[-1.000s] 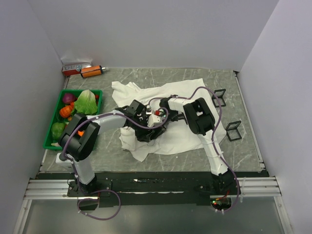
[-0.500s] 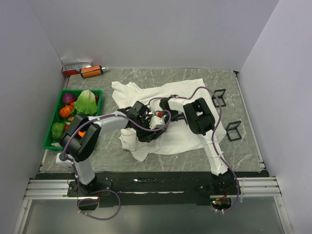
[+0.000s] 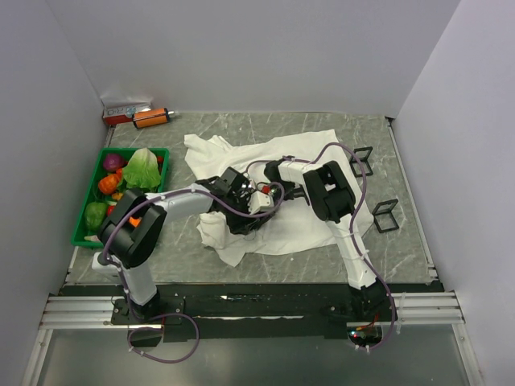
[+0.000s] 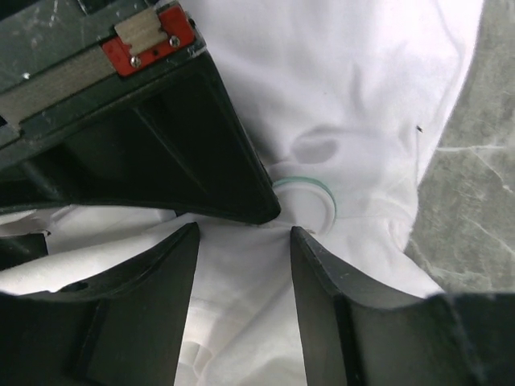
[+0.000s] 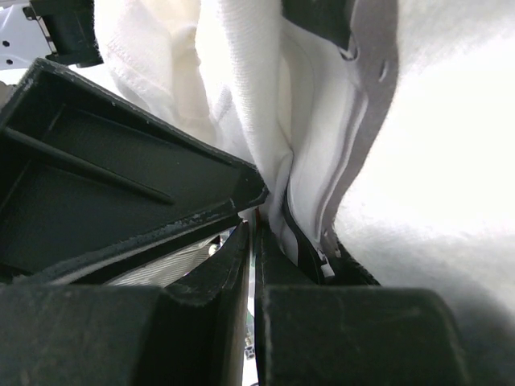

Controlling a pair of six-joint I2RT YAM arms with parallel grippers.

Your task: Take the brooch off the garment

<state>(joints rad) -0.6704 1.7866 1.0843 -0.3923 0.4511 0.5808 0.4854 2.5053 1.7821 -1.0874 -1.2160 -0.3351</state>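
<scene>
White garment (image 4: 362, 96) lies btwn tips of parted left pincer (image 4: 244, 233), right pincer (image 5: 253, 233) squeezed together just beyond; brooch partly hidden, so L shd pin cloth while R tugs gently.

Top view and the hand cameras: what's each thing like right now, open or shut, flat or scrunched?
left gripper: open, with white fabric between its fingers.
right gripper: shut, tips against a fold of fabric; what it pinches is hidden.
garment: lying scrunched and wrinkled, not flat.
brooch: partly covered by the fabric, visible in the left wrist view.
basket: upright, with vegetables inside.
</scene>
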